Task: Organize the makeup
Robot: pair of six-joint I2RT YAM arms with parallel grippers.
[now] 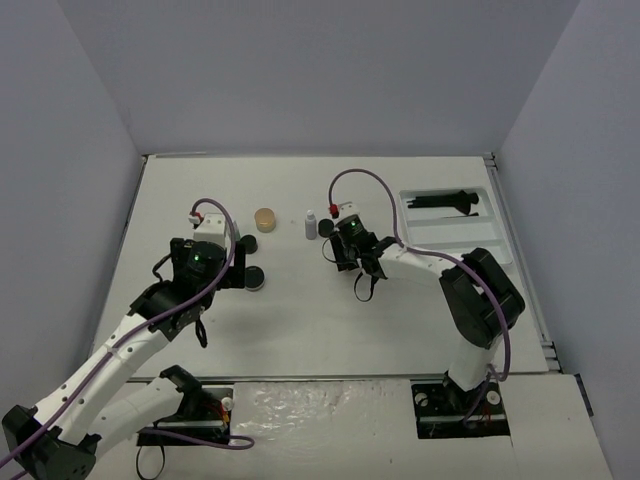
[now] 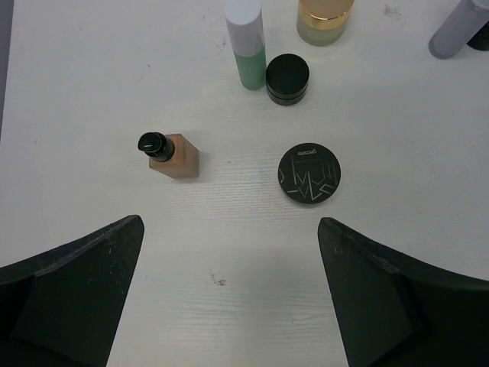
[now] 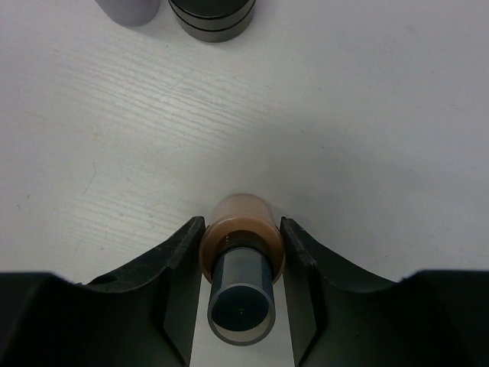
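We see the right claw (image 3: 241, 229) closed snugly on a tan bottle (image 3: 238, 248). Its fingers (image 3: 179, 264) press both sides, and the bottle's dark cap points back at the wrist camera. We cannot tell whether the bottle rests on the white counter (image 3: 367, 115) or hangs just above it. Ahead, at the top edge of that view, a grey bottle (image 3: 130, 8) and a black jar (image 3: 212, 19) stand side by side.

The left claw (image 2: 229, 229) hovers with its jaws spread wide and nothing between them. Before it on the counter, a square bottle (image 2: 179, 157), tan with a black cap, stands to the left. A flat black compact (image 2: 309, 173) lies to the right, well apart from it. Farther off, a green bottle (image 2: 246, 53) stands just beside a small jar (image 2: 287, 79), with a tan jar (image 2: 325, 19) near them.

From above, we find the white tray (image 1: 440, 232) at the counter's far right, with black brushes (image 1: 445, 200) in its rear compartment.
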